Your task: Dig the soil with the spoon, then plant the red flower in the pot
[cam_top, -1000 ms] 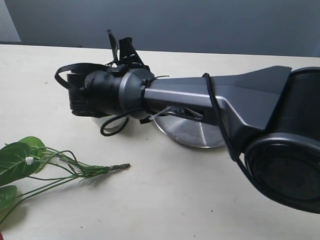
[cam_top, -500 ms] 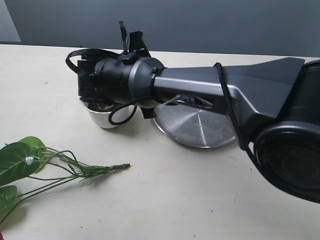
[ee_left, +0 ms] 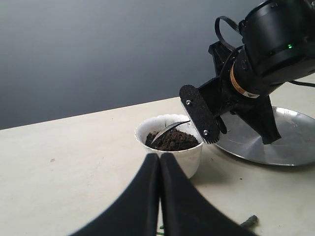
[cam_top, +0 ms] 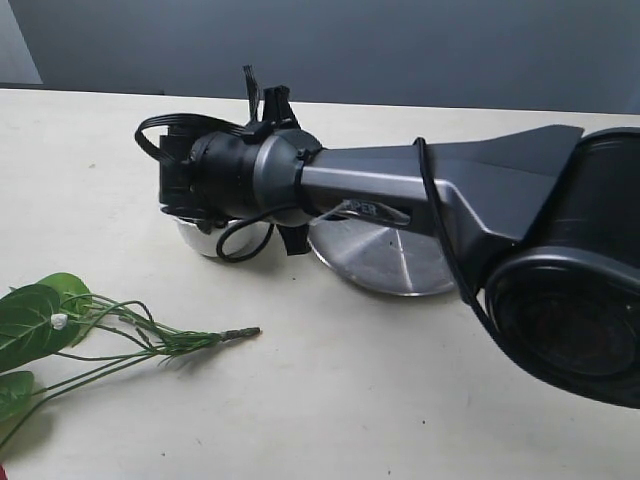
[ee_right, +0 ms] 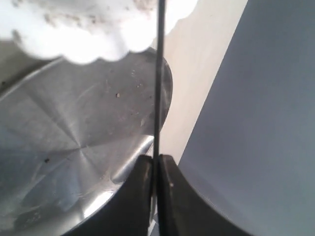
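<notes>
The right gripper has its jaws clamped on the thin, stiff, slippery handle of the spoon, whose bowl lies on the loose soil inside the light pot, while the left gripper waits near the pot with its jaws pressed together on nothing.

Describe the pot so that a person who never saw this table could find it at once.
Find the large round steel plate on the pale table. Right beside it stands the pot, a small white cup with a scalloped rim. Only it holds dark soil, with the spoon tip dipping in.
</notes>
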Available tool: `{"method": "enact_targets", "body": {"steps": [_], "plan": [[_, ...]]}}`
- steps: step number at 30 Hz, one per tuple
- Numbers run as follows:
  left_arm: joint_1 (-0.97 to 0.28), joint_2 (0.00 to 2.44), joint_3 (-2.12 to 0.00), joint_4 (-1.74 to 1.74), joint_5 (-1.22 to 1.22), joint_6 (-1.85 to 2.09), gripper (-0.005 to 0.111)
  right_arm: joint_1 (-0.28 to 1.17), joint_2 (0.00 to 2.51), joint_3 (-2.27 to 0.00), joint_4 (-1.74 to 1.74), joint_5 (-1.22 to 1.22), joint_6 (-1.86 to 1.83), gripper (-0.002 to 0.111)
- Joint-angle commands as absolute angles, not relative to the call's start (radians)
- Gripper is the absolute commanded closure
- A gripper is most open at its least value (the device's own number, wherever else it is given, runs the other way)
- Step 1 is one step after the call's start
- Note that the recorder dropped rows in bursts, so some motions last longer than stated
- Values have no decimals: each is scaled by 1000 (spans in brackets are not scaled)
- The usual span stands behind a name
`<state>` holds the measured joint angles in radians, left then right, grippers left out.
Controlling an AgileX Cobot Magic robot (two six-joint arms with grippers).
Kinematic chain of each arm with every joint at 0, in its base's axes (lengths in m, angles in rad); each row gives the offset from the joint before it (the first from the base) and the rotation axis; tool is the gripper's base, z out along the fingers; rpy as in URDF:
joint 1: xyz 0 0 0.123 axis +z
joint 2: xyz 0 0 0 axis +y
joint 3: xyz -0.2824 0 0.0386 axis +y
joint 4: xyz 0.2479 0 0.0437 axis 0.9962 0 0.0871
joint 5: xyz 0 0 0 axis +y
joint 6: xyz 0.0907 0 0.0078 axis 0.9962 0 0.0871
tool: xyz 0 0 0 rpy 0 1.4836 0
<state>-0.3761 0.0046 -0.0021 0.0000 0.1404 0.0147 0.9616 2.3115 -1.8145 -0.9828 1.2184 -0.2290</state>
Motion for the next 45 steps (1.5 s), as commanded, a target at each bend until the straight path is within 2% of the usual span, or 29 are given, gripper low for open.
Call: {"method": "enact_targets", "body": {"steps": [1, 9, 29, 39, 45], "plan": [[-383, 0, 0, 0, 127, 11, 106, 965, 2311, -1821, -978, 1221, -227, 109], [-383, 0, 0, 0, 127, 11, 106, 993, 2276, -1821, -1012, 1221, -233, 109], [-383, 0, 0, 0, 127, 11, 106, 948, 2277, -1821, -859, 1221, -231, 109], [-383, 0, 0, 0, 127, 11, 106, 935, 2149, -1821, -859, 1221, 102, 109], [-383, 0, 0, 0, 127, 11, 106, 850, 2075, -1821, -721, 1221, 197, 109]]}}
